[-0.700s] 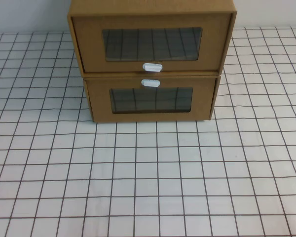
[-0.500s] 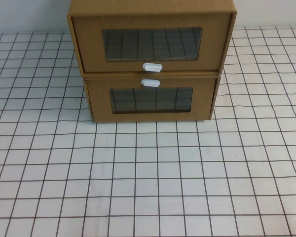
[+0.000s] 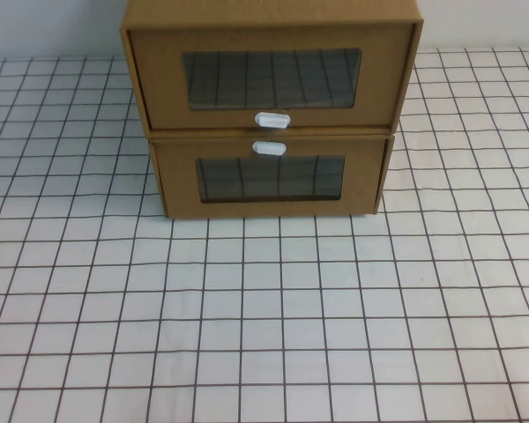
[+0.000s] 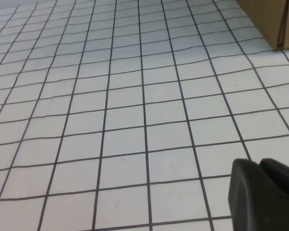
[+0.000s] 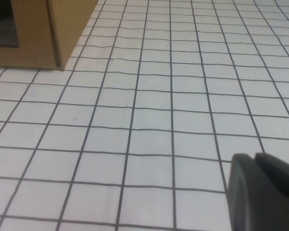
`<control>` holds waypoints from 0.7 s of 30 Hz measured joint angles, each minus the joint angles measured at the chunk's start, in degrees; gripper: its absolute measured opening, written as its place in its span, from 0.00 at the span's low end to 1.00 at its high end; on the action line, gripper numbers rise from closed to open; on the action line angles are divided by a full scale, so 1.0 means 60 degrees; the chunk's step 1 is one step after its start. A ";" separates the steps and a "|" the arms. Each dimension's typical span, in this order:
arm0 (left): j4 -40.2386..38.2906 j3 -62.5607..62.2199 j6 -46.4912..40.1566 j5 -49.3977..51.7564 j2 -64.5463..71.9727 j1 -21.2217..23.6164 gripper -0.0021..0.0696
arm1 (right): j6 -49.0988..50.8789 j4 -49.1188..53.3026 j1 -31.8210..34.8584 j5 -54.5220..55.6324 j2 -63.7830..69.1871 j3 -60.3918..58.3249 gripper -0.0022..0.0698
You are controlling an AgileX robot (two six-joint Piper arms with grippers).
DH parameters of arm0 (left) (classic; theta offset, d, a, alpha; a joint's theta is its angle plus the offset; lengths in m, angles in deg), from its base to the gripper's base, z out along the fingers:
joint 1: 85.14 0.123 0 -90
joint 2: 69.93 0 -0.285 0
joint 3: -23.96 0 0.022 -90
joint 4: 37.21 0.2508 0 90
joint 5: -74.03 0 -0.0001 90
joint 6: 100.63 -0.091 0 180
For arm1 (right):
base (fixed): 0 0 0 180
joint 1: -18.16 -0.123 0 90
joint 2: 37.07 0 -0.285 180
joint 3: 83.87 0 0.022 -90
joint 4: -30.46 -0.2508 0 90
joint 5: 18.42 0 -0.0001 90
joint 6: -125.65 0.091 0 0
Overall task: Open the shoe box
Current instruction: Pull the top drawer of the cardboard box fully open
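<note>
Two brown cardboard shoe boxes are stacked at the back of the table, both with their fronts closed. The upper box point(image 3: 159, 84) has a dark window and a white handle point(image 3: 271, 120). The lower box point(image 3: 176, 181) has the same window and a white handle point(image 3: 269, 148). Neither arm shows in the high view. My left gripper point(image 4: 260, 162) hovers shut over the cloth, with a box corner point(image 4: 269, 19) far off. My right gripper point(image 5: 255, 156) is shut too, empty, well away from the box side point(image 5: 70, 24).
A white cloth with a black grid point(image 3: 264, 326) covers the table in front of and beside the boxes. A pale wall point(image 3: 44, 26) stands behind them.
</note>
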State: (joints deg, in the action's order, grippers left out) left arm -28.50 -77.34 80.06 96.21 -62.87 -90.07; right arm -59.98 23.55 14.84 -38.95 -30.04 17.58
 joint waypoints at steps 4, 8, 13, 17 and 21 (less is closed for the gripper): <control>0.0000 0.0000 0.0000 0.0000 0.0000 0.0000 0.03 | 0.0000 0.0000 0.0000 0.0000 0.0000 0.0000 0.01; 0.0000 0.0000 0.0000 0.0000 0.0000 0.0000 0.03 | 0.0000 0.0000 0.0000 0.0000 0.0000 0.0000 0.01; 0.0000 0.0000 0.0000 0.0000 0.0000 0.0000 0.03 | 0.0000 0.0000 0.0000 0.0000 0.0000 0.0000 0.01; 0.0000 0.0000 0.0000 0.0000 0.0000 0.0000 0.03 | 0.0000 0.0000 0.0000 0.0000 0.0000 0.0000 0.01; -0.0048 0.0000 0.0023 -0.0146 0.0000 0.0000 0.03 | 0.0000 0.0000 0.0000 0.0000 0.0000 0.0000 0.01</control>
State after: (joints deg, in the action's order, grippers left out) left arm -28.78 -77.34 80.20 95.33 -62.87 -90.07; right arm -59.98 23.55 14.84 -38.95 -30.04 17.58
